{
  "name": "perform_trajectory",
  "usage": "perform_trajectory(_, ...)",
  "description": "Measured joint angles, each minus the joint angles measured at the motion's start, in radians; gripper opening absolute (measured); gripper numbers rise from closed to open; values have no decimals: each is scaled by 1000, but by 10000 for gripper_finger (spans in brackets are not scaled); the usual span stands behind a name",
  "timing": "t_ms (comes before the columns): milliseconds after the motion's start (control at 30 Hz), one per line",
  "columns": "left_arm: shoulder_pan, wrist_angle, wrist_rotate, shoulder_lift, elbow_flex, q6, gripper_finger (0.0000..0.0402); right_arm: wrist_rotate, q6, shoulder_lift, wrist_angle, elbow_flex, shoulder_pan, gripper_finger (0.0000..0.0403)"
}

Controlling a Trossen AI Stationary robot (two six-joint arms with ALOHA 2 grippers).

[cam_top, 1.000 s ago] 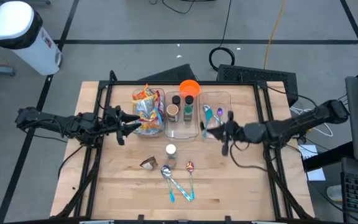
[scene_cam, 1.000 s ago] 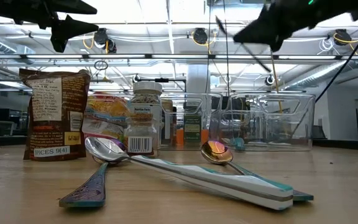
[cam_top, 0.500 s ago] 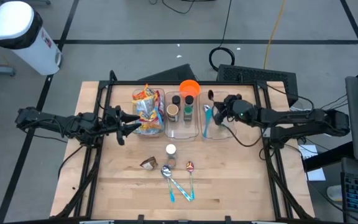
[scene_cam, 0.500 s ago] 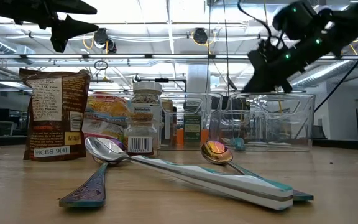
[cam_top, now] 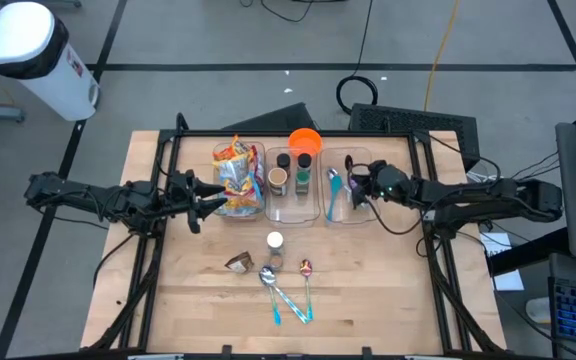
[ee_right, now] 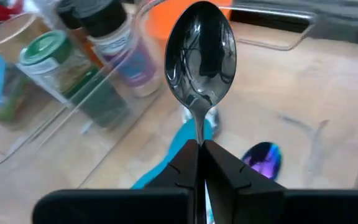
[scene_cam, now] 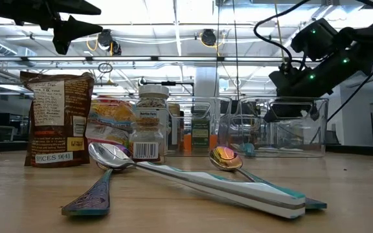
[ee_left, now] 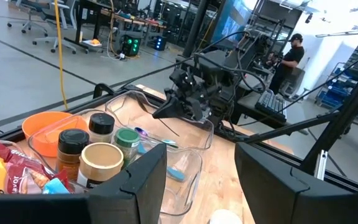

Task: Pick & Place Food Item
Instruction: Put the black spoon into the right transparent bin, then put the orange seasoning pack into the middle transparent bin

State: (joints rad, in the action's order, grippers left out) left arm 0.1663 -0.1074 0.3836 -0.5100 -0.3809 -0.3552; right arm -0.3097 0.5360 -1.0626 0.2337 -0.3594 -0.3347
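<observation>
- While the right gripper (ee_right: pixel 201 155) hangs over the rightmost clear bin (cam_top: pixel 346 187), its fingers are pinched tight on the thin handle of a dark spoon (ee_right: pixel 200 59); the bowl stands out ahead of the fingertips, over a blue-handled spoon (ee_right: pixel 179 149) and a purple spoon (ee_right: pixel 263 158) lying in that bin.
- Seen from above, the right gripper (cam_top: pixel 358 180) sits at the bin's far half; the low view shows its fingers down below the bin rim (scene_cam: pixel 290 100).
- Left gripper (cam_top: pixel 200 200) hovers just beside the left bin (cam_top: pixel 238 180), which holds snack packets (cam_top: pixel 233 160); its fingers (ee_left: pixel 135 180) stand partly apart with nothing between them.
- Middle bin holds spice jars (cam_top: pixel 288 172); an orange bowl (cam_top: pixel 305 140) sits behind it.
- On the open table (cam_top: pixel 368 280): a white-capped spice bottle (cam_top: pixel 274 247), a brown spice pouch (cam_top: pixel 238 263) and three spoons (cam_top: pixel 286 292) near the front edge; bottle and pouch stand close together, apart from the bins.
</observation>
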Motion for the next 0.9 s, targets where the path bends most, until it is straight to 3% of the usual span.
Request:
perform_trajectory(300,0,0,0,0,0,1,198,105,55,1,7,4,3,8)
perform_trajectory(533,0,0,0,0,0,1,198,128,53,1,6,4,3,13)
perform_trajectory(900,0,0,0,0,0,7,198,128,-7,0,44,5,3,106)
